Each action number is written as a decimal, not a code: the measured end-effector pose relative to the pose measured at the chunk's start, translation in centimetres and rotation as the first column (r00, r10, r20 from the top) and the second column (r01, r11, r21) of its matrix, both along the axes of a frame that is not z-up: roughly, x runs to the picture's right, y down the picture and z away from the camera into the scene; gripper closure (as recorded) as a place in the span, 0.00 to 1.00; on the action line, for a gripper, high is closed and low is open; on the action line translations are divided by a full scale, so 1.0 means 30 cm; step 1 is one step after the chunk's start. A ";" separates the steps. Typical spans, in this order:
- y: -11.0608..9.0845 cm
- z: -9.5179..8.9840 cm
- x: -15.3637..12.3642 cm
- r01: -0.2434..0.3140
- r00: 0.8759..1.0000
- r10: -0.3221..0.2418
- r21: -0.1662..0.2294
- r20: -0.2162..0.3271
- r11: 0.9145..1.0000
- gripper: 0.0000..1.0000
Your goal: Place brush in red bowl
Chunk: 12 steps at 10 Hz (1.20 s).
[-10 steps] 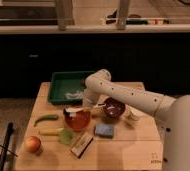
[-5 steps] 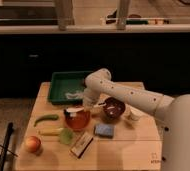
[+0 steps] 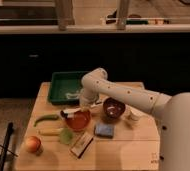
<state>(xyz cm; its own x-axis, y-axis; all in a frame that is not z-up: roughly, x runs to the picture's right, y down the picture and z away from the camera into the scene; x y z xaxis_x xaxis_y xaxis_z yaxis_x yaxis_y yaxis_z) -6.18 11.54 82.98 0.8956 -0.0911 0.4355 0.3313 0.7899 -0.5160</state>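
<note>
Jaws: at the end of the arm (image 3: 119, 93), low over the desk (image 3: 133, 152), just behind the far rim of the red bowl (image 3: 79, 122). They are closed, but we cannot tell whether they hold anything.

Brush (image 3: 68, 113): pale handle, dark end, lying across the bowl's far-left rim, with one end reaching toward the jaws. We cannot tell whether it touches them.

Progress (our judgement): the brush is at the bowl but sits on the rim rather than down in the basin. We read the task as near its end, not done. What is left is to settle the brush inside and back the jaws away.

Room around the bowl is tight:
- the dark brown bowl (image 3: 113, 108) is just to the right, with the white cup (image 3: 133, 116) beyond it
- the blue sponge (image 3: 104, 131) is near the front right
- the green chilli (image 3: 46, 119) is to the left
- the green tray (image 3: 67, 86) is behind the jaws

Straight up looks like the freest way out. The apple (image 3: 33, 144) sits near the desk's left edge. The most open room is toward the front right corner.
</note>
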 end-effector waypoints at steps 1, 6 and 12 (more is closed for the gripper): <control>0.000 -0.011 -0.020 0.031 0.999 -0.031 0.006 0.022 1.000 0.95; 0.013 -0.038 -0.055 0.148 0.985 -0.151 0.032 0.084 0.988 0.95; 0.040 -0.053 -0.051 0.193 0.979 -0.194 0.024 0.063 0.981 0.74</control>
